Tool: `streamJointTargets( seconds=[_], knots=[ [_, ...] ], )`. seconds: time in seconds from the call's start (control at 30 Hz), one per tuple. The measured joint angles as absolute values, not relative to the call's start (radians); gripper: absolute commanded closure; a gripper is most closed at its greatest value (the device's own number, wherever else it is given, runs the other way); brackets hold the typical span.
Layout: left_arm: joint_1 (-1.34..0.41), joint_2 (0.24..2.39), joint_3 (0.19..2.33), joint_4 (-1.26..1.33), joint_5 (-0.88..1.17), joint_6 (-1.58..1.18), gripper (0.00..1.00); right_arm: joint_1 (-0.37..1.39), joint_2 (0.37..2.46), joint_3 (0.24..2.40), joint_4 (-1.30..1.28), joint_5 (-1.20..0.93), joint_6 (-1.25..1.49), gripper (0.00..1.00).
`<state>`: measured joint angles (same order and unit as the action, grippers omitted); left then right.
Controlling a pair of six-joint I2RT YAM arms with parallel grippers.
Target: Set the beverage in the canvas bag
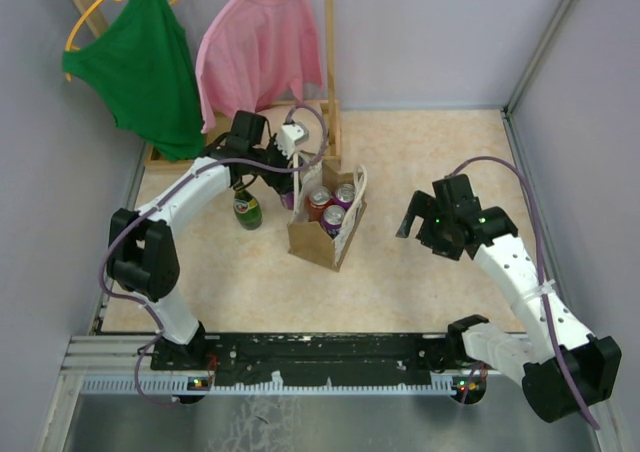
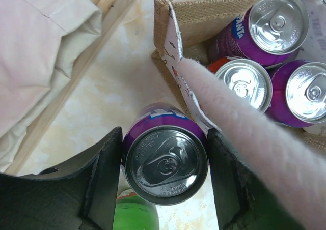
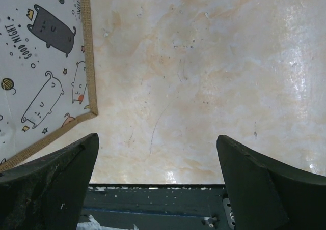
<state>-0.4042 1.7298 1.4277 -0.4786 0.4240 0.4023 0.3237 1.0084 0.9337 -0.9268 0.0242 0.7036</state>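
Observation:
The canvas bag (image 1: pixel 318 240) stands upright mid-table, tan with pale loop handles, and holds three cans (image 1: pixel 332 208). In the left wrist view the bag's rim (image 2: pixel 201 17) shows with two purple cans (image 2: pixel 277 22) and a red one (image 2: pixel 243 84) inside. My left gripper (image 1: pixel 286 179) is shut on a purple beverage can (image 2: pixel 165 164), held upright just outside the bag's corner, under a pale handle (image 2: pixel 254 138). My right gripper (image 1: pixel 428 224) is open and empty, right of the bag; its view shows the bag's cat-print side (image 3: pixel 41 62).
A green bottle (image 1: pixel 247 210) stands left of the bag, just below the held can (image 2: pixel 133 216). A wooden rack (image 1: pixel 330 102) with green and pink garments stands at the back. Folded beige cloth (image 2: pixel 41 52) lies on the rack base.

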Motion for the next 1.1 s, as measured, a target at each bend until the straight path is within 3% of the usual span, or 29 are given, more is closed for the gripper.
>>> streamJointTargets(
  seconds=[1.1],
  knots=[
    [-0.366,1.724,1.307,-0.435,0.349,0.393,1.00,0.324,1.008,0.934,-0.927,0.023,0.704,0.01]
  ],
)
